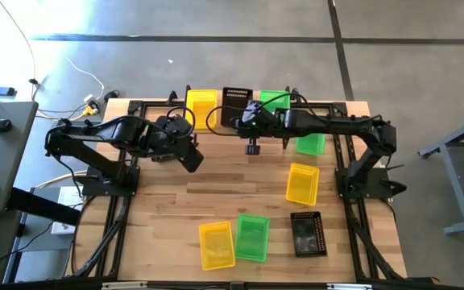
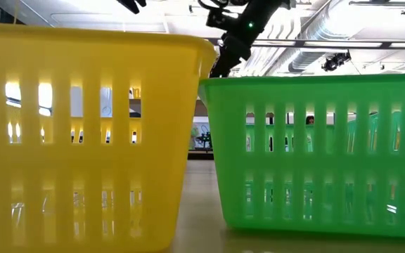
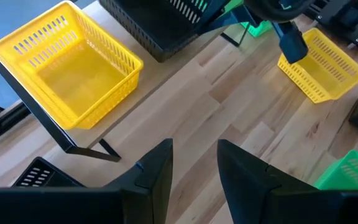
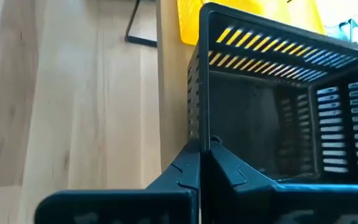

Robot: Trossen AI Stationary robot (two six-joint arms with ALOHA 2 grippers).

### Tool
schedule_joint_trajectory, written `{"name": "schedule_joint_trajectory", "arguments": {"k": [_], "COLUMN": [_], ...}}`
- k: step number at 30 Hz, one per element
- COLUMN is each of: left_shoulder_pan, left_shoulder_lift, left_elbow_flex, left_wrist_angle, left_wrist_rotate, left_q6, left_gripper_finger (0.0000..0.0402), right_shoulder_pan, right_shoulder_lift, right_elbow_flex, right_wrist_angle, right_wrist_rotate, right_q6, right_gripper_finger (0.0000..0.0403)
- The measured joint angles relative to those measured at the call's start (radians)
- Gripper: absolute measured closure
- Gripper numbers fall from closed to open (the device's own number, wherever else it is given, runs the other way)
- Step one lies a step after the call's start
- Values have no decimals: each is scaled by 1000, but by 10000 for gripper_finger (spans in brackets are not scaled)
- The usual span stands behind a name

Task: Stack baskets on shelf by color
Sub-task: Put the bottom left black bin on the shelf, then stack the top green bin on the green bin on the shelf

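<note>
On the shelf (image 1: 216,119) along the table's far edge, a yellow basket (image 1: 202,105) stands at the left and a green basket (image 1: 274,100) at the right. A black basket (image 1: 236,102) is between them. My right gripper (image 1: 248,126) is shut on the black basket (image 4: 272,124) at its near side. My left gripper (image 1: 192,158) hangs open and empty in front of the yellow basket (image 3: 73,68), its fingers (image 3: 194,168) apart above bare wood. My right gripper pinches the top rim of the black basket's side wall (image 4: 196,134), near a corner. One finger (image 4: 182,171) is outside the wall and one is inside the basket. It reaches in from the table's right. The basket stays upright with its open side up.
Loose on the table are a green basket (image 1: 311,144), a yellow basket (image 1: 302,184), a black basket (image 1: 307,234), a yellow basket (image 1: 216,244) and a green basket (image 1: 252,236). The last two fill the low view (image 2: 83,133) (image 2: 315,154). Bare wood lies at the table's middle.
</note>
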Motion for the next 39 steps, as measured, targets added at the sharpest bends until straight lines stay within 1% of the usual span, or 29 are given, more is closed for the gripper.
{"name": "schedule_joint_trajectory", "arguments": {"k": [3,7,10,16,19,25,28,34,39], "left_shoulder_pan": [0,0,0,0,0,0,0,0,0], "left_shoulder_lift": [0,0,0,0,0,0,0,0,0], "left_elbow_flex": [0,0,0,0,0,0,0,0,0], "left_wrist_angle": [0,0,0,0,0,0,0,0,1], "left_wrist_rotate": [0,2,6,37,37,38,37,37,37], "left_q6": [0,0,1,16,15,1,0,-7,-7], "left_gripper_finger": [284,284,284,284,284,284,284,284,284], "right_shoulder_pan": [-13,-25,-35,-41,-41,-41,-41,-41,-35], "right_shoulder_lift": [0,0,0,7,7,7,7,7,4], "right_elbow_flex": [0,0,0,0,0,0,0,1,36], "right_wrist_angle": [-2,-4,-14,-19,-19,-18,-16,-5,-33], "right_wrist_rotate": [-50,-60,-98,-103,-85,-83,-64,-55,-54], "right_q6": [0,0,0,2,2,3,3,-2,-9], "right_gripper_finger": [403,403,403,403,403,402,388,336,319]}}
